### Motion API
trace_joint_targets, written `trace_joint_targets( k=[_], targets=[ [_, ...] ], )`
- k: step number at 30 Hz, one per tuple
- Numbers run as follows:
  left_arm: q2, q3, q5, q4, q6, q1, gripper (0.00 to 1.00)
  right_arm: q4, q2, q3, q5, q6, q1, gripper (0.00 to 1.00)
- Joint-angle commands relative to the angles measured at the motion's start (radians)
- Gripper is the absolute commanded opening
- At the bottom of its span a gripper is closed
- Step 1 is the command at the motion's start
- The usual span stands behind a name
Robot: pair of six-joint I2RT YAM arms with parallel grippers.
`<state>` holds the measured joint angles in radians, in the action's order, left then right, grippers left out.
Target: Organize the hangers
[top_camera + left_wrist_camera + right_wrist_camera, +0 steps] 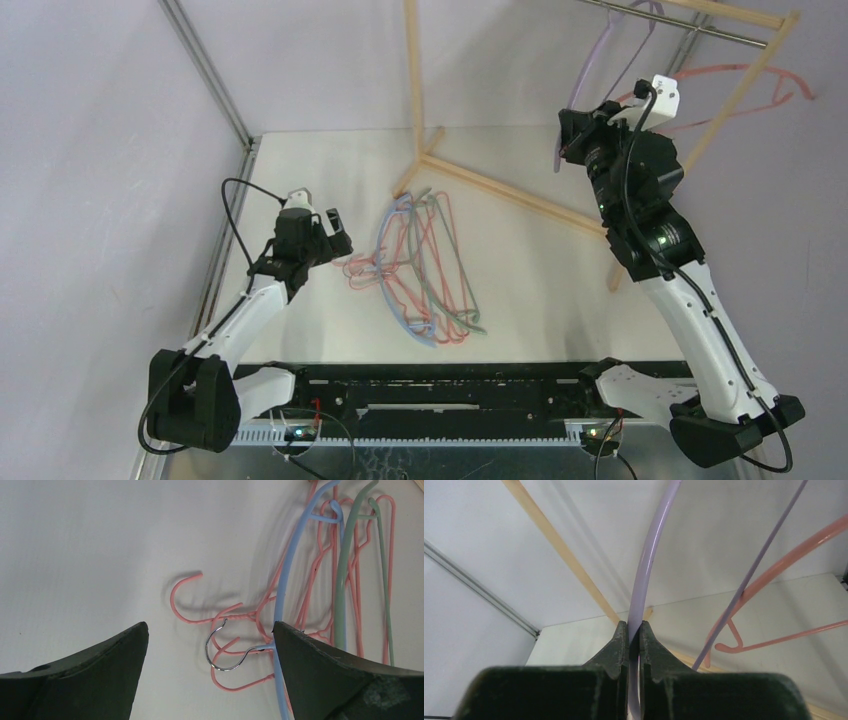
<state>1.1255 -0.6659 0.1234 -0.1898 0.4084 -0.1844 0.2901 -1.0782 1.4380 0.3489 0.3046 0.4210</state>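
While the right gripper (634, 630) is raised at the wooden rack frame (500, 185), its jaws are closed tight on the curved shoulder of the lilac hanger (651, 555), which passes between the fingertips and rises toward the metal rail (690, 25). Whether its hook bears on the rail cannot be told. The salmon hanger (745, 85) hangs just beside it, under the rail's right end.

The left gripper (210, 625) is spread wide and holds nothing; it hovers over the table (300, 160), just left of the pile.

The other hangers lie in one overlapping heap at mid-table, near the foot of the frame:
- blue hanger (287, 580), its metal hook (220, 652) lying below the open jaws
- grey-green hanger (342, 580), beside the blue
- pink wire hangers (185, 600), tangled beneath both
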Motion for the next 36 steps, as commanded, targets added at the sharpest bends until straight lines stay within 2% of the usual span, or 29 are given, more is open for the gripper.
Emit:
trace_joint_targets(
  k=[1, 15, 28, 36],
  targets=[
    [0.005, -0.035, -0.009, 0.019, -0.025, 0.003, 1.00, -0.037, 0.032, -0.028, 0.006, 0.029, -0.024, 0.00],
    [0.020, -0.025, -0.009, 0.047, -0.010, 0.003, 1.00, -0.073, 0.011, 0.006, -0.088, -0.060, -0.021, 0.00],
    [0.036, -0.034, -0.012, 0.061, 0.004, 0.003, 1.00, -0.053, 0.006, 0.110, -0.122, -0.130, 0.074, 0.00],
    [0.037, -0.028, -0.007, 0.060, 0.006, 0.003, 1.00, -0.033, -0.002, 0.073, -0.105, -0.124, 0.153, 0.00]
  ],
)
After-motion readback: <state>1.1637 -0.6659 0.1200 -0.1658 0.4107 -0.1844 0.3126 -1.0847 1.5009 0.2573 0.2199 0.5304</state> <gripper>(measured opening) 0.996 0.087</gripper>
